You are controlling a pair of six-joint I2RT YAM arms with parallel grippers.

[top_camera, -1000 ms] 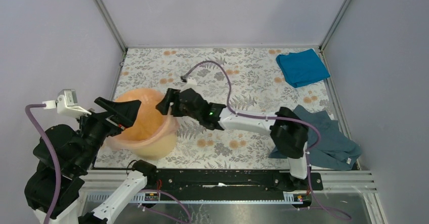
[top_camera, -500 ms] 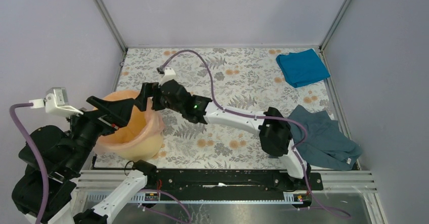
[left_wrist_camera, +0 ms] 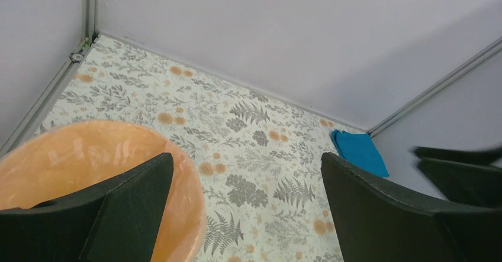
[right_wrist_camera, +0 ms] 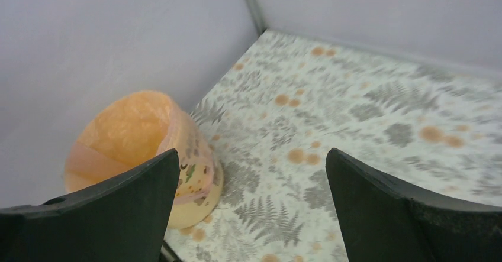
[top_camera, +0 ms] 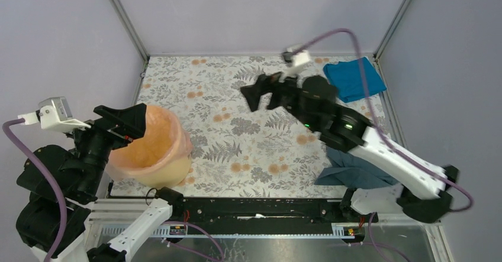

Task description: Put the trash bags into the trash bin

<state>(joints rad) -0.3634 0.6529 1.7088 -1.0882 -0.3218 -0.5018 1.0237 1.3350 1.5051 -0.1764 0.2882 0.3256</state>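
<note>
Right gripper [top_camera: 258, 93] withdrawn, wide; left gripper [top_camera: 126, 126] wide; bag [top_camera: 151, 144] lines upright bin [top_camera: 173, 171], mouth up.

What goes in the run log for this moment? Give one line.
trash bag: lining trash bin, folded over rim | left fingers: open, empty, over bin | right fingers: open, empty, above table, away from bin

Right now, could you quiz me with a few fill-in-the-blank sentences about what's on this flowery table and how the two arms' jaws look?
1. The trash bag sits ___ the trash bin, folded over its rim.
2. The folded cloth in the far corner is bright ___.
3. The left jaws and the right jaws are both ___, holding nothing.
4. The grey-blue cloth lies on the ___ side of the table.

Missing words: inside; blue; open; right
</note>
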